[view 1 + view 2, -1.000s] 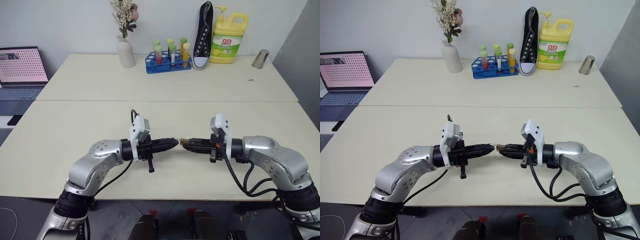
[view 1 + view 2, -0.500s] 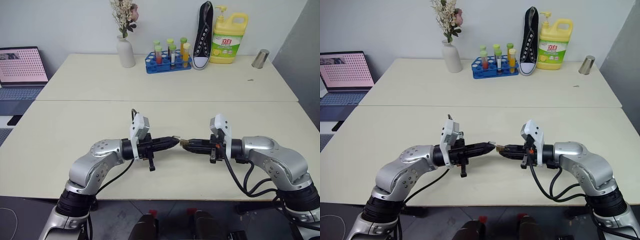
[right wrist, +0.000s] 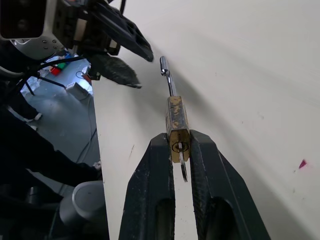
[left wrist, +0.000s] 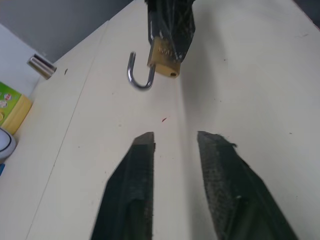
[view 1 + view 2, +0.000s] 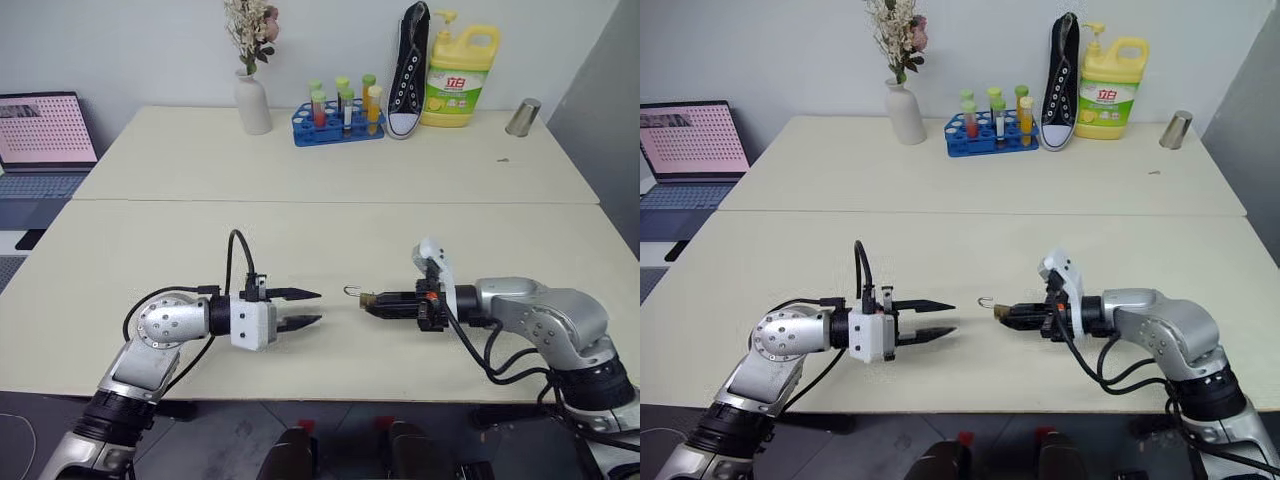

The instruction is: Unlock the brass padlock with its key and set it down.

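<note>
Padlock work looks mostly done: the tiny yellow-brass padlock [image 3: 177, 123] sits pinched in the right gripper [image 5: 1006, 316], held above the near cream table [image 5: 420, 240], its thin silvery shackle [image 4: 139, 73] swung free. A small key [image 3: 183, 170] hangs from its base. The left gripper [image 5: 306, 309], fingers spread and empty, hovers well apart. Setting it down remains, I'd judge.

Both arms are cased in rounded silver-grey shells, with ribbed black sleeves at the upper ends. A white block is mounted at each wrist. Black cables are looped from the wrists back along the forearms. The left gripper [image 5: 312, 309] and right gripper [image 5: 367, 300] are each fitted with two tapered black fingers [image 4: 131, 195], finely textured on the surface.
</note>
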`<state>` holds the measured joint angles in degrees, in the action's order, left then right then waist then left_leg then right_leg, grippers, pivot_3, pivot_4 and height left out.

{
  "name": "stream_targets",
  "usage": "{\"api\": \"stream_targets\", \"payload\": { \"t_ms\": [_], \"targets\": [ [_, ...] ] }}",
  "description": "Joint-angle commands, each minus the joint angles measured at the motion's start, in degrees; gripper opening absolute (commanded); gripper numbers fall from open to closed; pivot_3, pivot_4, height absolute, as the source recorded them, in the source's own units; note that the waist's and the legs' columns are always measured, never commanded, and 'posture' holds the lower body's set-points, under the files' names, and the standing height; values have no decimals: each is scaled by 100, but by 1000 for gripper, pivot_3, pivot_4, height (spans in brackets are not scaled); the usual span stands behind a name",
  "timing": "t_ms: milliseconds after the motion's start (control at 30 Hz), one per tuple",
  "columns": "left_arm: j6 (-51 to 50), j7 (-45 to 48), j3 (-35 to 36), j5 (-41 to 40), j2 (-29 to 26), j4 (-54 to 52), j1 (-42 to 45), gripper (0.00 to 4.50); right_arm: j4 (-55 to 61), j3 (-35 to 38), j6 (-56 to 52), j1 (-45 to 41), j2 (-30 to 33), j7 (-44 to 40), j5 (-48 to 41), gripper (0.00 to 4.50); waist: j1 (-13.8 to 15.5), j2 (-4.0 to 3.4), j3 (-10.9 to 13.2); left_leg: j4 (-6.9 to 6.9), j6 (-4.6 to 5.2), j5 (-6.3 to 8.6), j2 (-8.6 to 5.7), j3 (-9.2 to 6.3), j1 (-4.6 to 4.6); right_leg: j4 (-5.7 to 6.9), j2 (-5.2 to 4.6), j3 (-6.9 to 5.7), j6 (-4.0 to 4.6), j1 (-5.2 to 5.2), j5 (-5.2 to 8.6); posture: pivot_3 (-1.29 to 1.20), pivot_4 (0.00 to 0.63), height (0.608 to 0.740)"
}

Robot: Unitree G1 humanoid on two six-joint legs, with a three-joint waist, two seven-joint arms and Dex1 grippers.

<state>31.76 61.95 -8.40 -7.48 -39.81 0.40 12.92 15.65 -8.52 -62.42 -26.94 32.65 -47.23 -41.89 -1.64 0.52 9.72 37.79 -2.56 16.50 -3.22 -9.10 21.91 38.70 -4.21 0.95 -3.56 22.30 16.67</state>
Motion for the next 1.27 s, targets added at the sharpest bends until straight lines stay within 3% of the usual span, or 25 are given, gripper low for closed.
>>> {"api": "stream_targets", "payload": {
  "t_ms": [33, 233, 367, 667, 767, 1000, 1267],
  "targets": [
    [481, -8, 28, 77, -95, 80, -126, 2722, -285, -90, -289, -270, -223, 87, -72, 82, -10, -1, 1, 0, 0, 0, 0, -1, 0, 0, 0, -1, 0, 1, 0, 0, 150, 740],
    [403, -222, 100, 67, -95, 30, -374, 4405, -1285, -500, -284, -684, -666, 424, 561, 82, -21, -7, 4, 0, 0, 0, -4, -1, -3, 12, 5, -1, 0, 4, 0, 0, 150, 740],
    [359, -293, 79, 76, -101, 28, -395, 4405, -1494, -570, -154, -761, -667, 377, 791, 82, -4, -7, 4, 2, 0, 0, -5, -4, 0, 12, 0, -1, 0, 4, 0, 0, 150, 740],
    [-1736, -334, 118, -587, -68, -505, -482, 4500, -616, -1028, 969, -413, 563, -145, 1740, 3250, -15, -15, 9, 3, 1, 0, -10, -3, -1, 13, 2, -6, -3, 2, 2, 0, 150, 740],
    [-2563, -538, 135, -570, -88, -835, -446, 4500, -24, -692, 1387, -109, 847, -128, 1825, 4358, -18, -15, 10, 2, 1, 0, -9, -3, -1, 13, 9, -7, -3, 2, 2, 0, 150, 740],
    [-3311, -423, 159, -523, -375, -1353, -434, 4500, 1310, 108, 1977, 794, 1749, -309, 1866, 4437, -3, -15, 11, 1, 0, 0, -7, -4, 0, 12, 9, -8, -3, 1, 2, 0, 150, 740],
    [-3376, 4, 157, -733, -417, -1319, -367, 4500, 1937, 693, 1964, 1385, 1952, -369, 1518, 4437, -3, -15, 11, 1, 0, 0, 0, 1, -1, 5, 9, -6, -3, -4, 2, 0, 150, 740]
  ]
}}
